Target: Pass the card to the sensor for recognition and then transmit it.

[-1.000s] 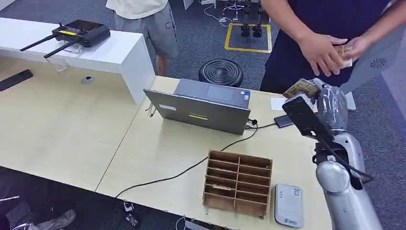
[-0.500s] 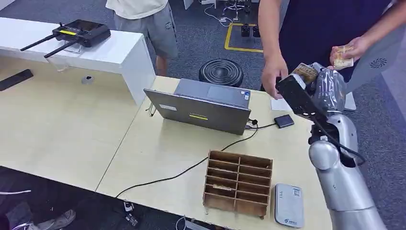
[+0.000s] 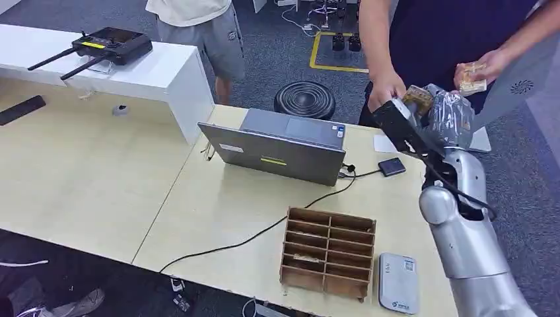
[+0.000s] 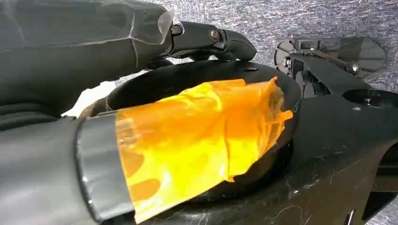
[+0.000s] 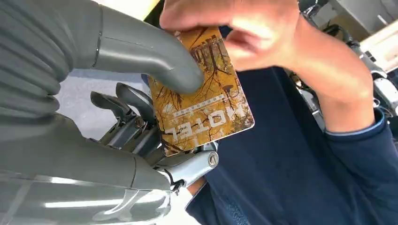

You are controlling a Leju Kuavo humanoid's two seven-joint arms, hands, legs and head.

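My right hand point(image 3: 450, 117) is raised over the table's far right corner and pinches a yellow-brown hotel card point(image 3: 420, 99) between thumb and fingers. Up close, the card point(image 5: 206, 98) reads "HOTEL", with my right hand's thumb point(image 5: 145, 51) pressed on its face. A person's hand point(image 3: 385, 89) in a dark blue sleeve touches the card's far end, and that hand point(image 5: 234, 28) grips the card's top edge. A small black square sensor point(image 3: 391, 166) lies on the table below, wired to the laptop. My left hand point(image 4: 56, 93) hangs down, fingers apart, holding nothing.
A grey laptop point(image 3: 280, 145) stands mid-table with a cable running across the top. A wooden slotted rack point(image 3: 328, 252) and a white device point(image 3: 398, 284) sit near the front edge. The person's other hand holds a stack of cards point(image 3: 472, 76). A second person stands behind the white counter point(image 3: 158, 72).
My right arm has moved the card a little, at the same height, toward the person. The person's hand left the card stack, reached over and now touches the card.
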